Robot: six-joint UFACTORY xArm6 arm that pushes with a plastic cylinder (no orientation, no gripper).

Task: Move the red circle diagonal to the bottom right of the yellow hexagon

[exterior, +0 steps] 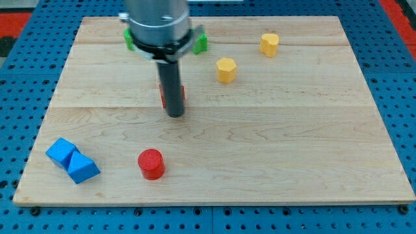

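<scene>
Blue pegboard surrounds a pale wooden board (273,149) that fills most of the view. Taking the yellow hexagon (226,69) as the landmark: it sits in the upper middle of the board, and a second yellow block (270,44), its shape unclear, lies up and to the view's right of it. My tip (175,114) is down and to the view's left of the hexagon, resting on the wood; the rod carries no gripper, so nothing opens or closes. A red block (181,93) shows at both sides of the rod just above the tip, mostly hidden, and I cannot tell whether they touch. The red circle (151,163) lies well below and to the left of the hexagon, apart from my tip. Green blocks (201,43) peek out behind the arm's housing, left of the hexagon. Two blue blocks (71,160), touching each other, sit far down-left.
</scene>
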